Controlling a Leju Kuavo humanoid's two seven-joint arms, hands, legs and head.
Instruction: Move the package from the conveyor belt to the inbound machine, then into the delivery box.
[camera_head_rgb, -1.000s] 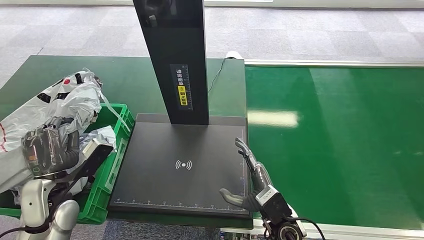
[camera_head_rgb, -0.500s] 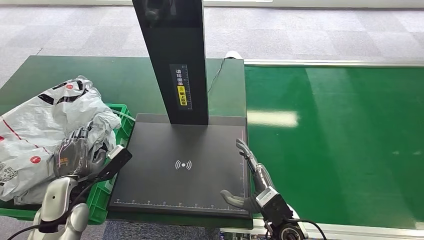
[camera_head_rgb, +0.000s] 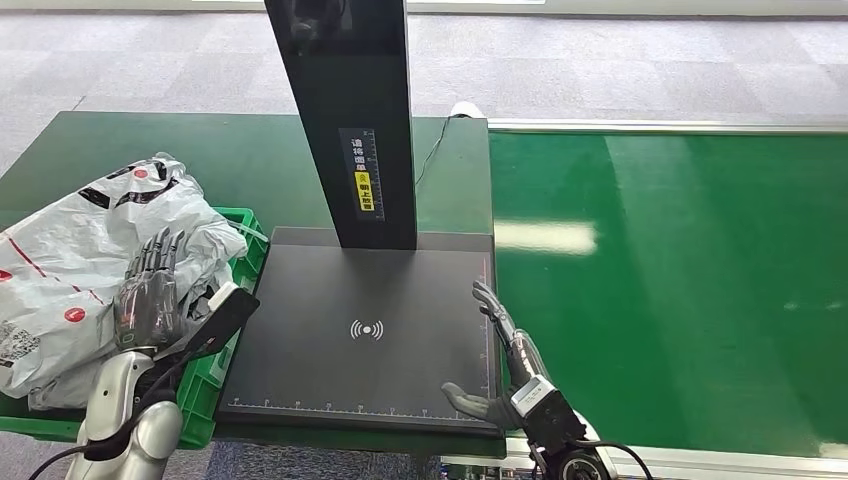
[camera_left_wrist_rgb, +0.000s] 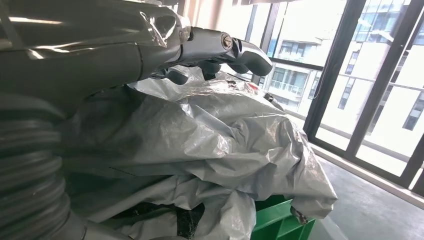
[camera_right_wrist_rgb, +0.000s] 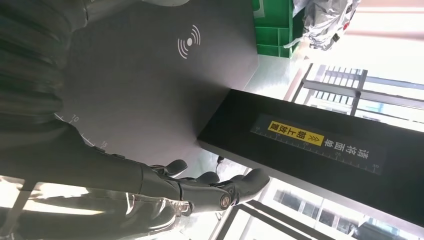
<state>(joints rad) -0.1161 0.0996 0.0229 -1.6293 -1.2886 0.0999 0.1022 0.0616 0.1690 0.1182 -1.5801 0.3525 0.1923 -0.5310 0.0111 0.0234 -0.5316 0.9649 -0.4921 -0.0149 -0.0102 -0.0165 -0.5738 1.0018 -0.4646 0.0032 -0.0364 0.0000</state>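
Looking from the head view, you take the inbound machine (camera_head_rgb: 365, 330) as your landmark: a black flat plate with a white signal mark and a dark upright column (camera_head_rgb: 345, 120) rising from its far edge.
Package: you see the crumpled silver-white package (camera_head_rgb: 80, 260) lying in the green delivery box (camera_head_rgb: 205, 375), just left of the inbound machine; it bulges above the box rim and hides most of the inside.
Left hand: your left hand (camera_head_rgb: 150, 295) hovers over the package's near side, just left of the inbound machine, fingers straight and spread apart, holding nothing; in the left wrist view the fingers (camera_left_wrist_rgb: 220, 47) reach above the wrinkled plastic (camera_left_wrist_rgb: 210, 135), and you cannot tell whether they touch it.
Right hand: your right hand (camera_head_rgb: 500, 365) sits at the inbound machine's near right corner, fingers wide and pointing away from you, thumb out over the plate, nothing in it.
Conveyor belt: the bright green conveyor belt (camera_head_rgb: 680, 280) runs along the right side of the inbound machine.
Surface: a darker green surface (camera_head_rgb: 250, 160) lies behind the inbound machine and the delivery box.
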